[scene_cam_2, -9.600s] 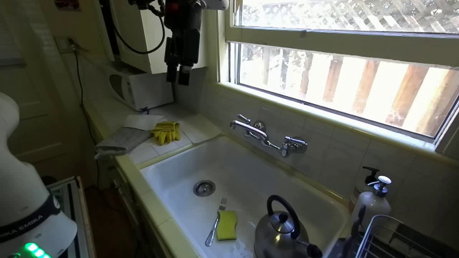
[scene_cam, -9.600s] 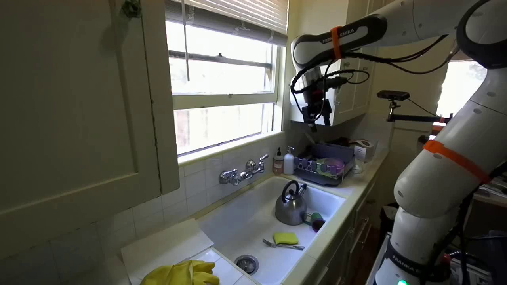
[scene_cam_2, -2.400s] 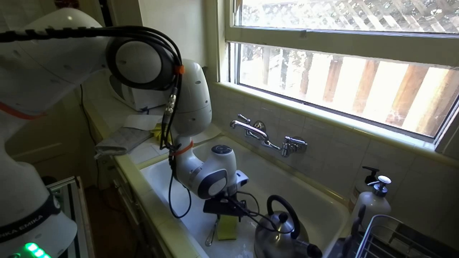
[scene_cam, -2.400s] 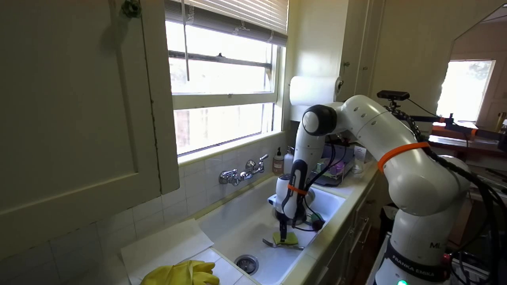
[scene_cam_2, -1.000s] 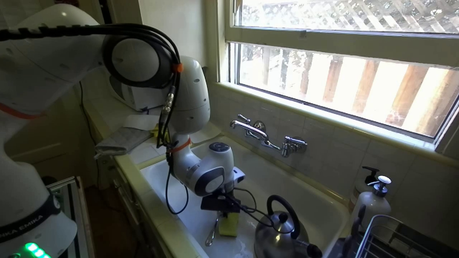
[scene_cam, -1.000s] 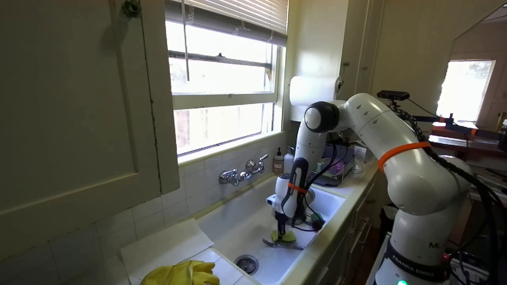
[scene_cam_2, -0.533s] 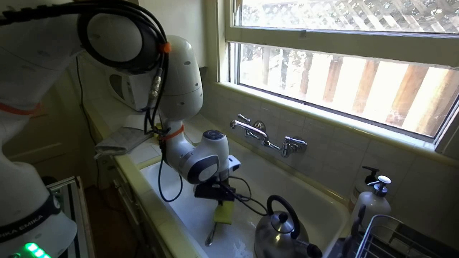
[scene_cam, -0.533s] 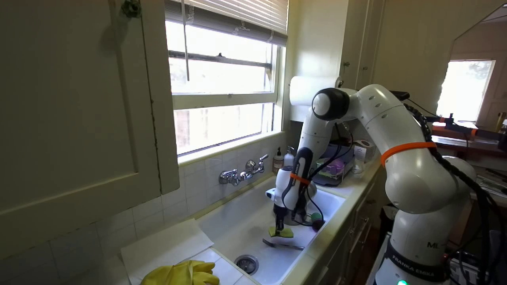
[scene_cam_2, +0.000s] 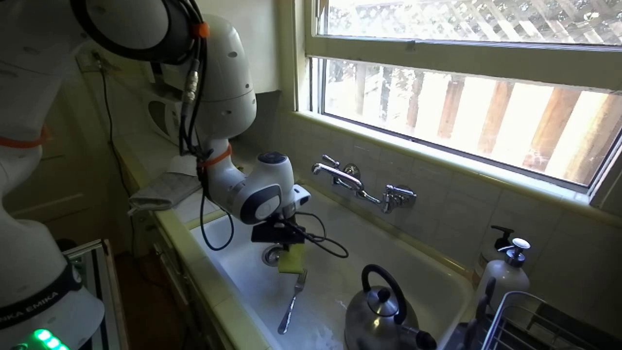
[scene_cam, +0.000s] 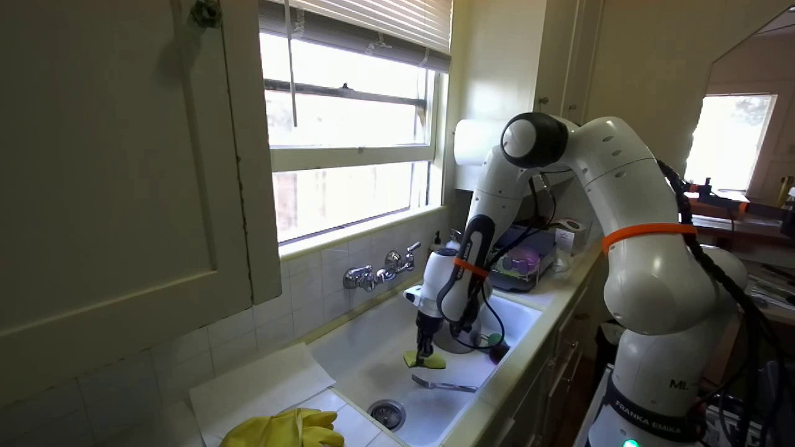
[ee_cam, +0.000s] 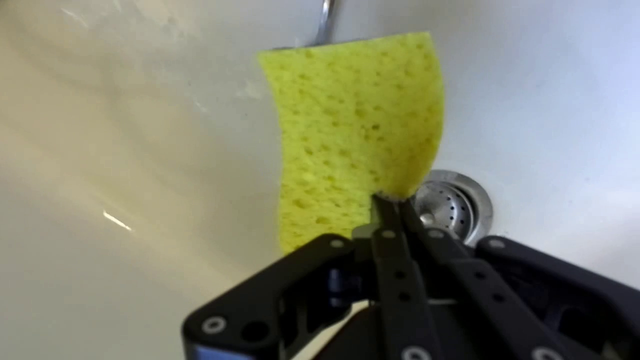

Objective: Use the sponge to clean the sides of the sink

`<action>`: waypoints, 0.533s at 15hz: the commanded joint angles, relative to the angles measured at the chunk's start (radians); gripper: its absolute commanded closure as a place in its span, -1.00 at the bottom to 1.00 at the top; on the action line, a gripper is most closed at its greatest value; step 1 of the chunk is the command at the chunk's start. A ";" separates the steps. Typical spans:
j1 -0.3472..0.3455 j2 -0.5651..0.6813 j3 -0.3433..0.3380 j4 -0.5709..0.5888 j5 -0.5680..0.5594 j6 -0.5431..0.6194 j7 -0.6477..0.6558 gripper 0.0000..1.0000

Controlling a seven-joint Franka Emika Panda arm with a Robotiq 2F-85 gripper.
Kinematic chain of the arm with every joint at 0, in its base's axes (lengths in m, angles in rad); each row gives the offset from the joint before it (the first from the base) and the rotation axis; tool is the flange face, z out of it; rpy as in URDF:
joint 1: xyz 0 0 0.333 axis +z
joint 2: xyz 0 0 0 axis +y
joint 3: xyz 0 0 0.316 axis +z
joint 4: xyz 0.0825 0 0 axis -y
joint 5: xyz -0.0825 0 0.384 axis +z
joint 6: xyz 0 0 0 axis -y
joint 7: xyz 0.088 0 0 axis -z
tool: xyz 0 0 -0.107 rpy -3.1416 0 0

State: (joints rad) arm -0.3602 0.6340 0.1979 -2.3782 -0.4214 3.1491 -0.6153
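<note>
Rubber gloves lie at lower left in an exterior view, then comes the drain, then the yellow sponge, seemingly held clear of the floor of the sink; picking it up looks done, wiping the sides yet to begin. The wrist view shows what the black wrist block hides in an exterior view: the tool clamped on the sponge's edge.

sponge partly hides the fork in the wrist view.
</note>
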 commanded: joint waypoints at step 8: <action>0.223 -0.174 0.045 -0.134 -0.002 0.068 0.081 0.98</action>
State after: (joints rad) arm -0.2045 0.5114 0.2468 -2.4671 -0.4197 3.1784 -0.5636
